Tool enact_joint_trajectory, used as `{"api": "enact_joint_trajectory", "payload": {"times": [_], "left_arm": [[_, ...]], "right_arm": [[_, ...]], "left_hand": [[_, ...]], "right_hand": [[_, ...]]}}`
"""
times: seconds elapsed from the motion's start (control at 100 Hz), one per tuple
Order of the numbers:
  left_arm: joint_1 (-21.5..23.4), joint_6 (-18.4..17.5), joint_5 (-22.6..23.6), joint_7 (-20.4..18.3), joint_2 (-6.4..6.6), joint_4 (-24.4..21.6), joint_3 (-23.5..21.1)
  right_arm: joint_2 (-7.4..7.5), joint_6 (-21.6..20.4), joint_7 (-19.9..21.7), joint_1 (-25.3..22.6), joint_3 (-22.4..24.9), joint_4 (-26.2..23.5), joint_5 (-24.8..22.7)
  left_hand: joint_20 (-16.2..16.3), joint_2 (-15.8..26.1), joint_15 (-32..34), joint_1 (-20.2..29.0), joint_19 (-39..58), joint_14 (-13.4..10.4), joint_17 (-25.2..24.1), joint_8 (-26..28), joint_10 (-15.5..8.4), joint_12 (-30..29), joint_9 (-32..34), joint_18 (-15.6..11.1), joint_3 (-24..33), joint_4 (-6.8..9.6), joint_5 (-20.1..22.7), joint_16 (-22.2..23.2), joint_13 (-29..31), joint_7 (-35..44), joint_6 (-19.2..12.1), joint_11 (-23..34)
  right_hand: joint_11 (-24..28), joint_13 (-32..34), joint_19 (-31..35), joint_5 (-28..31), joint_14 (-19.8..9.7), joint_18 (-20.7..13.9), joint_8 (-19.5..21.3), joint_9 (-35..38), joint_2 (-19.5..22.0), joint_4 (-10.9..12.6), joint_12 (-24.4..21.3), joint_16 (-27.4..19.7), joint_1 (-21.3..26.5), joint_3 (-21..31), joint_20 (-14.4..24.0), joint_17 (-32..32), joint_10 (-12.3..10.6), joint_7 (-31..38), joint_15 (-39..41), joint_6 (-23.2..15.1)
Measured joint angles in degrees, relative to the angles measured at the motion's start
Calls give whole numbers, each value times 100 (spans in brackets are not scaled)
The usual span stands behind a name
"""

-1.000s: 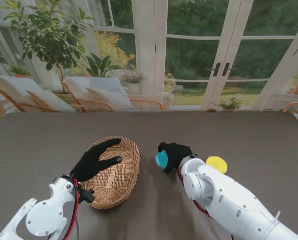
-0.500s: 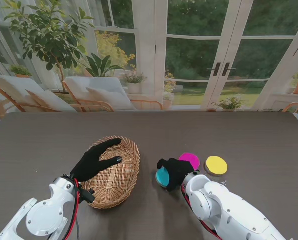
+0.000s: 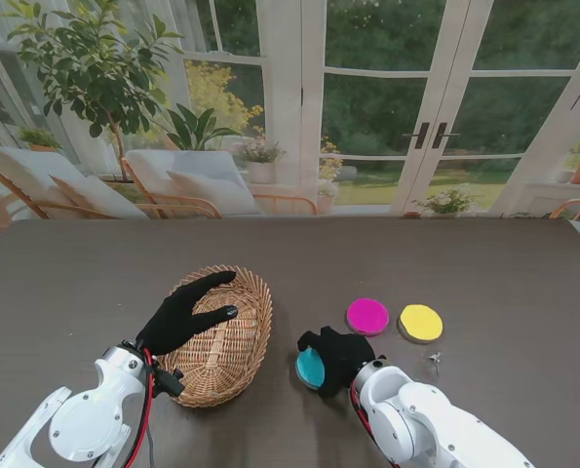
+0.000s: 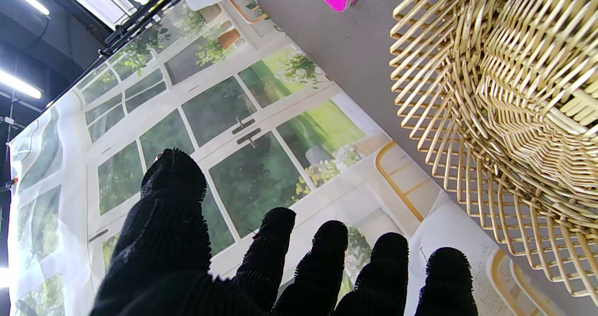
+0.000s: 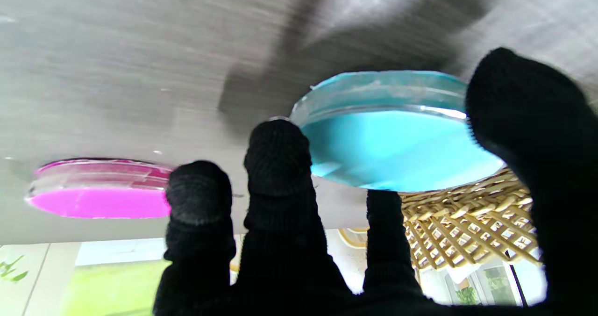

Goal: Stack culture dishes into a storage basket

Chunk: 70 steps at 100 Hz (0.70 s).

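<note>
Cyan dish (image 3: 312,368) is pinched in right robot hand (image 3: 336,358), just right of basket (image 3: 221,336); left robot hand (image 3: 182,314), fingers spread, empty, hovers over basket. Keep dish level; lower inside rim.

You are looking across a dark grey desk (image 3: 95,263) whose far edge is meeting a backdrop of glazed French doors (image 3: 431,107), cushioned chairs (image 3: 187,180) and a leafy potted tree (image 3: 99,63).
</note>
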Motion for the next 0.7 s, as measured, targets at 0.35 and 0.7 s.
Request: {"api": "enact_joint_trajectory", "payload": {"times": [0.35,0.7], "left_arm": [[15,3,-2,-21,2,-13,-11],[28,21,-5,-26,3,-29,-16]], "right_arm": [[-52,244,-268,193,-312,245,-28],[-68,248,-267,199,-313,250,-21]], "left_hand": [[1,0,0,0,0,0,0,-3,1,0,0,0,0,0,63,0,0,12,5,0],[1,0,0,0,0,0,0,-3,2,0,0,0,-1,0,63,0,0,12,7,0]], "right_hand": [[72,-236,0,-56,0,-8,5,-267,20,55,0,-1,-57,0,0,0,-3,3,-13,-7],[91,-595,-2,-294,5,-10,20,-700,62,56,0,-1,-312,8,-1,-3,-4,208,-135,-6]]}}
